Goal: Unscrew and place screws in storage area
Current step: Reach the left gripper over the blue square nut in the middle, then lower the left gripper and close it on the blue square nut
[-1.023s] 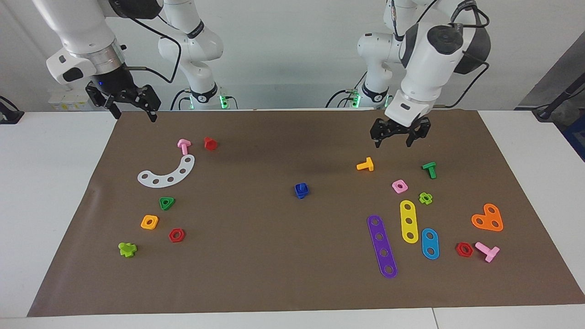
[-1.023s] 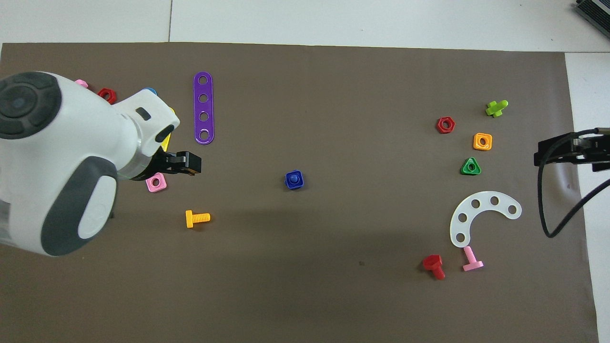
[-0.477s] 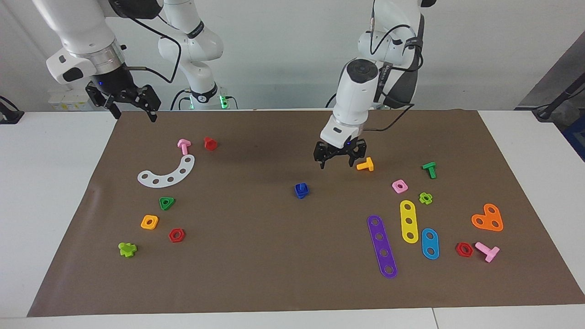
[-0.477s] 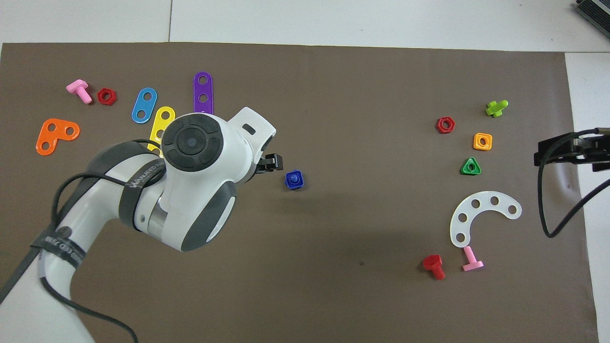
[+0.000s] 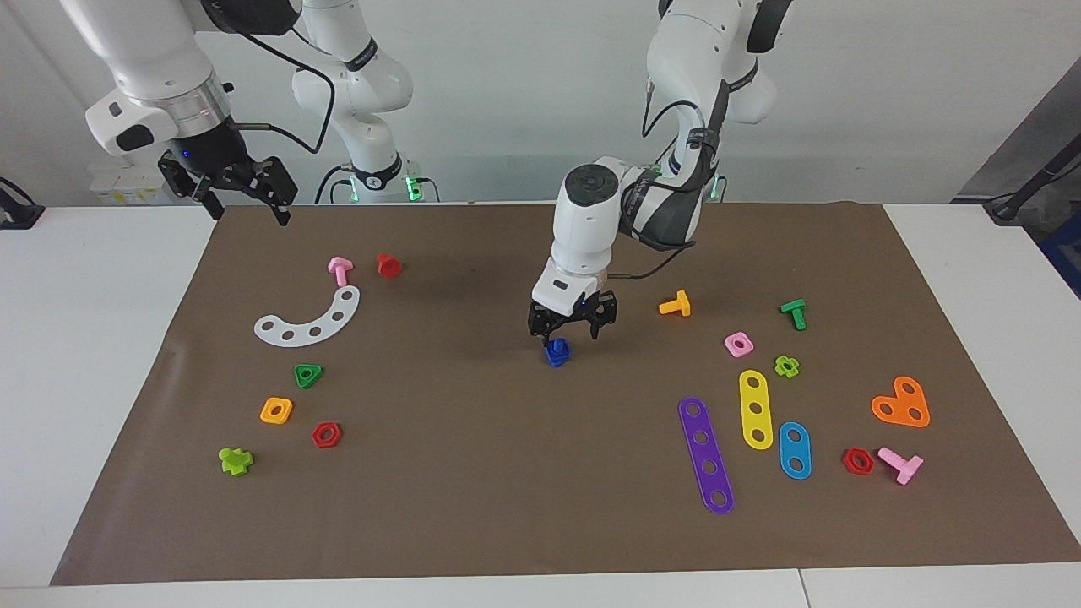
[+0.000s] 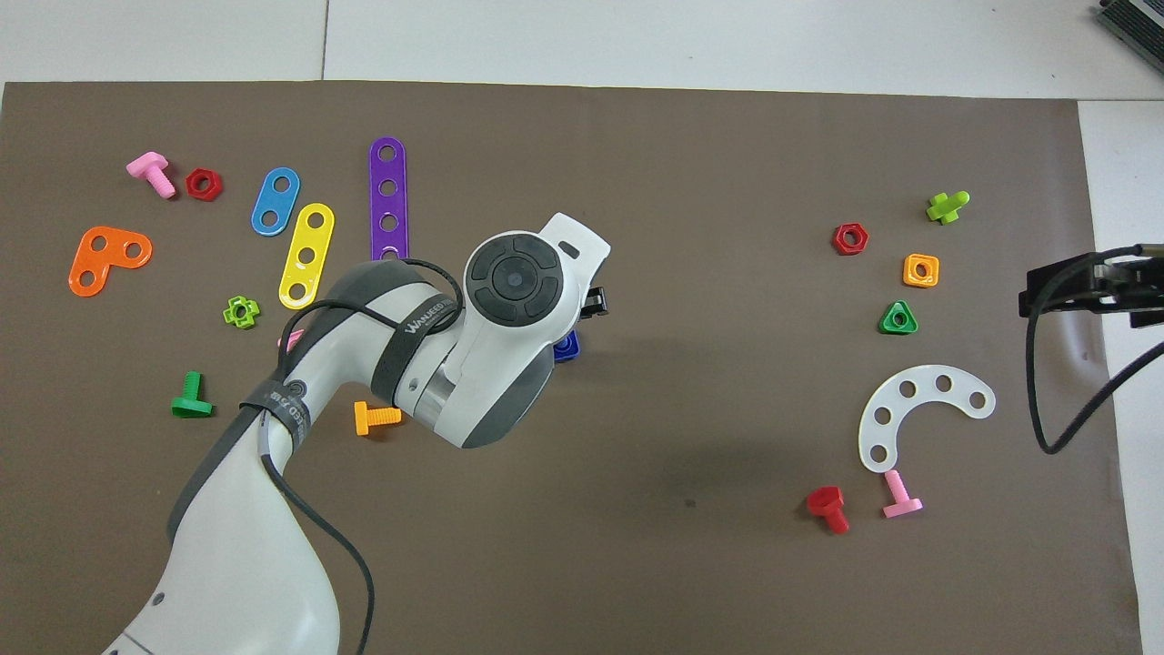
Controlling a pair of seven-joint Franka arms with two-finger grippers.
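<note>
The dark-blue screw [image 5: 556, 350] stands in a dark-blue square nut at the middle of the brown mat [image 5: 473, 473]. My left gripper [image 5: 564, 333] hangs open just over it, one finger to each side, and its tips stop a little above the top of the screw. In the overhead view the left arm's wrist [image 6: 514, 277] covers the gripper, and only a corner of the dark-blue piece [image 6: 568, 347] shows. My right gripper [image 5: 247, 203] waits open, raised over the mat's edge at the right arm's end; it also shows in the overhead view [image 6: 1091, 287].
An orange bolt [image 5: 676, 304], pink nut [image 5: 738, 344], green bolt [image 5: 794, 313] and purple [image 5: 706, 454], yellow [image 5: 755, 409] and light-blue [image 5: 795, 450] plates lie toward the left arm's end. A white arc plate [image 5: 311, 319], pink bolt [image 5: 339, 269], red bolt [image 5: 388, 265] and several nuts lie toward the right arm's end.
My left arm has swept from over the orange bolt's area to the middle of the mat and come down over the dark-blue screw. The right arm has not moved.
</note>
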